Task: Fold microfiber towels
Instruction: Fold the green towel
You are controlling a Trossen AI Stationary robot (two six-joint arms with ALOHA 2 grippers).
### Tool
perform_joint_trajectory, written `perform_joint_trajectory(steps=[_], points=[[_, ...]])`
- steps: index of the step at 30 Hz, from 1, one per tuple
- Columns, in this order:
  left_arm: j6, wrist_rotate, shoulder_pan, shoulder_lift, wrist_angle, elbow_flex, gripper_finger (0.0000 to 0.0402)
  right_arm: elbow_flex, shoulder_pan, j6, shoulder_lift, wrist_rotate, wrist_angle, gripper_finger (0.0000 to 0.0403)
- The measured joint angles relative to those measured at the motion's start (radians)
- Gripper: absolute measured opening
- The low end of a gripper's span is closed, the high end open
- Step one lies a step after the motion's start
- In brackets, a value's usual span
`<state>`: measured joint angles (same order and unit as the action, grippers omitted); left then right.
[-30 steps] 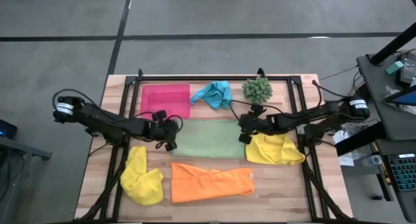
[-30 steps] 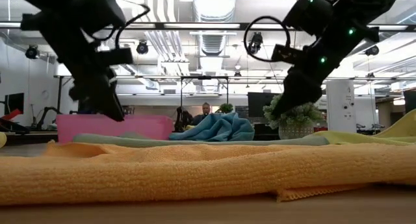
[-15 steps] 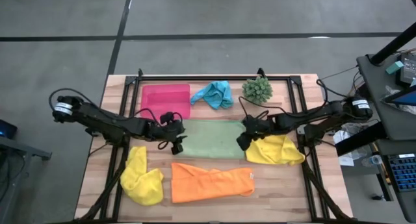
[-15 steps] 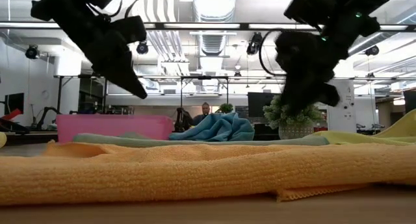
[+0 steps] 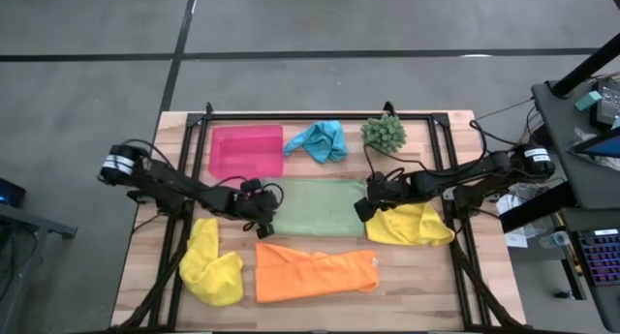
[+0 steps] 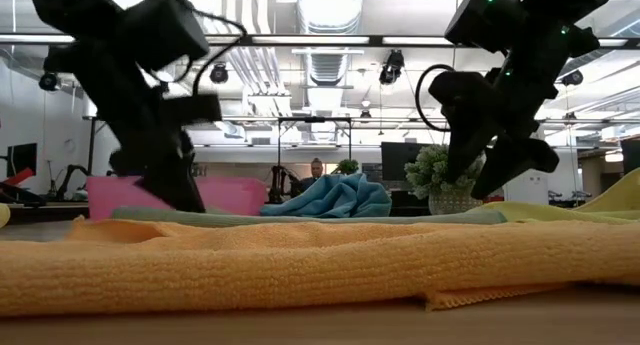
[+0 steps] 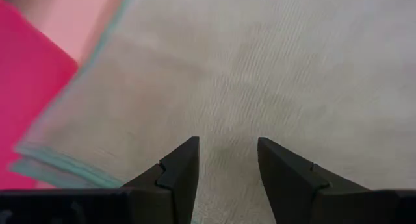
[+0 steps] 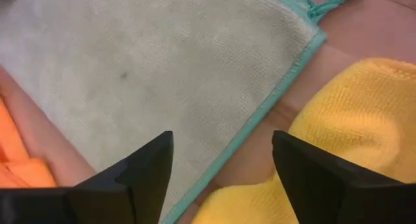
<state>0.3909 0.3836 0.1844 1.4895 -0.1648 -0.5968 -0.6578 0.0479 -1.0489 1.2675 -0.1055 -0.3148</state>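
On the left side of the wooden tabletop [image 5: 145, 247] lies a crumpled yellow towel [image 5: 211, 263], near the front edge. Behind it, at the far side, a flat pink tray [image 5: 246, 151] rests on the wood.

The left gripper [image 5: 262, 218] is at the left edge of the light green towel [image 5: 315, 206], which is spread flat in the middle of the tabletop. In the left wrist view its jaws stand a little apart just over the green cloth [image 7: 260, 74], with nothing between them; the pink tray [image 7: 29, 87] shows beside the towel's corner.

In front of the green towel, an orange towel [image 5: 315, 272] lies long and partly folded along the near edge. In the low view it [image 6: 300, 260] fills the foreground. At the far side, right of the tray, a turquoise blue towel [image 5: 318, 140] lies in a loose heap, and next to it is a small spiky green plant ball [image 5: 384, 133].

The right gripper [image 5: 363, 209] is at the right edge of the green towel, just beside the second yellow towel [image 5: 412, 224]. In the right wrist view its jaws are wide open above the hem of the green towel [image 8: 162, 62], with the yellow cloth [image 8: 351, 120] close by, and they hold nothing.
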Motion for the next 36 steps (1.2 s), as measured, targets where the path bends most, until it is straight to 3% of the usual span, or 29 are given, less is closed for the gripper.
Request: perform_joint_trajectory(steps=[7,20,36], points=[[0.053,0.011,0.000,0.071,0.009,-0.002,0.0141,0.009,0.001,-0.007,0.012,-0.027,0.016,0.0262],[0.153,-0.014,-0.001,-0.032,-0.123,0.022,0.0141,-0.031,0.002,0.029,0.227,-0.002,0.189,0.0261],[0.154,-0.017,0.001,-0.051,-0.120,0.033,0.0141,-0.122,0.000,0.107,0.372,0.000,0.371,0.0230]])
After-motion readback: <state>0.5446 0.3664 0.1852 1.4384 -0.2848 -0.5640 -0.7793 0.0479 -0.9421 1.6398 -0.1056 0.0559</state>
